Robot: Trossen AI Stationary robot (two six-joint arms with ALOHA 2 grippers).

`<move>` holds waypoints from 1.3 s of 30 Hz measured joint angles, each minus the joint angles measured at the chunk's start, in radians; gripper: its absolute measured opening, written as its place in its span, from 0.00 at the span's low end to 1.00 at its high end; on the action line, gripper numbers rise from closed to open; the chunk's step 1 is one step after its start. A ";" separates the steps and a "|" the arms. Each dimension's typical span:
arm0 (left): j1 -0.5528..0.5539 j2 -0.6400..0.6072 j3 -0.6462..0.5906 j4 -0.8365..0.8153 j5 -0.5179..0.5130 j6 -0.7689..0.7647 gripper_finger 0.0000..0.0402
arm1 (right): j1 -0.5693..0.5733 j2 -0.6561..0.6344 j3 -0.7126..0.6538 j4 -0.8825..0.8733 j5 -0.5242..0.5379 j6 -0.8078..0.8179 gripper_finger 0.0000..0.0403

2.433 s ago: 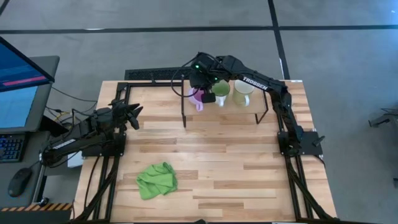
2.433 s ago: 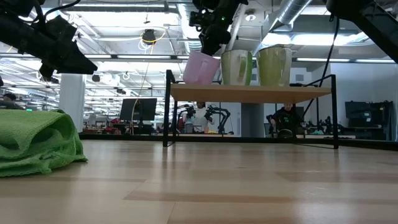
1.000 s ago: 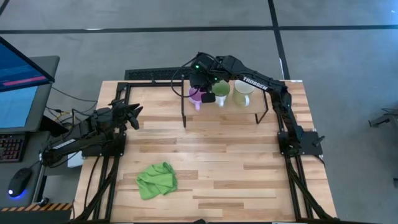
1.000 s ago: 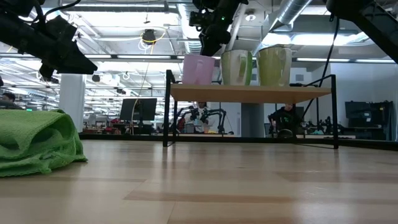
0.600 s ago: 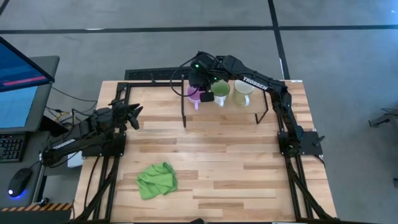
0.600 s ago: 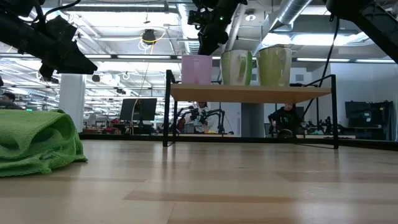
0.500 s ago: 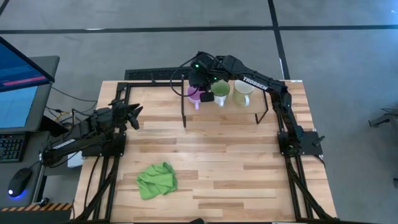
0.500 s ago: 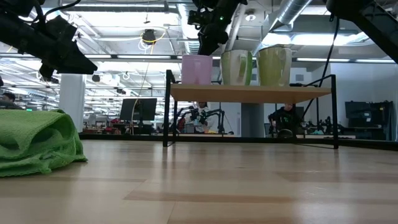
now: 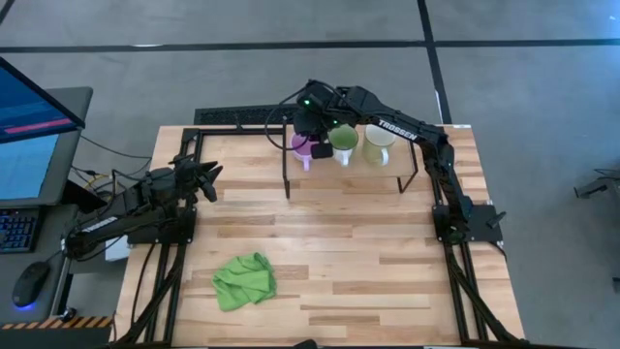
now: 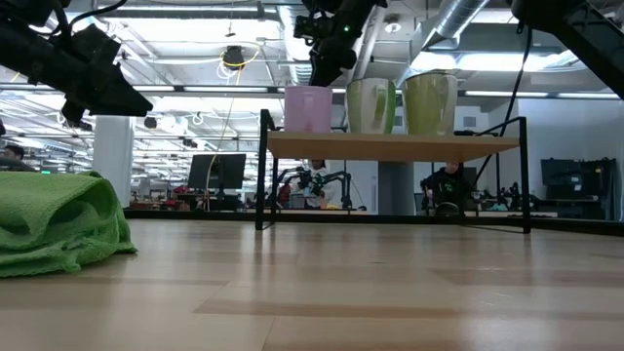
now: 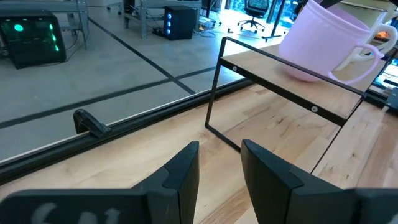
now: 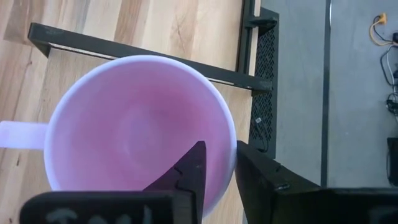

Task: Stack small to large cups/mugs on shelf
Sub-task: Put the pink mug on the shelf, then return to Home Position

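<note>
my right gripper (image 12: 216,167) has let go of the lilac mug, its parted fingers still astride the rim as it stands upright on the shelf (image 10: 390,146) (left gripper (image 11: 219,163) parked apart, slightly parted).

Grey concrete floor (image 9: 291,78) around the butcher-block table (image 9: 339,262), crossed by dark lines. At the left edge of the high view, a desk with a lit blue monitor (image 9: 29,126), a keyboard (image 9: 15,231) and a mouse (image 9: 29,283). In the low view, an open workshop hall beyond the table: white ceiling with ducts (image 10: 458,19) at upper right and rows of strip lights (image 10: 185,90), a pale column (image 10: 112,161) at left, dark monitors (image 10: 216,172) at centre left, a seated person (image 10: 447,187) at centre right. In the left wrist view, office chairs (image 11: 252,7) at the top and a dark computer case (image 11: 31,37) glowing green at upper left.
</note>
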 joint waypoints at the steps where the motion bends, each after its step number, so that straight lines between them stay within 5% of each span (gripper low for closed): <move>1: 0.000 0.000 0.000 0.000 0.000 0.000 0.27 | -0.001 0.000 0.000 0.000 0.000 -0.003 0.26; 33: 0.000 0.000 0.000 0.000 0.000 0.000 0.27 | -0.004 0.000 0.000 0.017 0.062 -0.024 0.26; 39: 0.000 0.000 0.000 0.000 0.000 0.000 0.27 | 0.018 -0.020 0.019 0.020 0.263 -0.015 0.26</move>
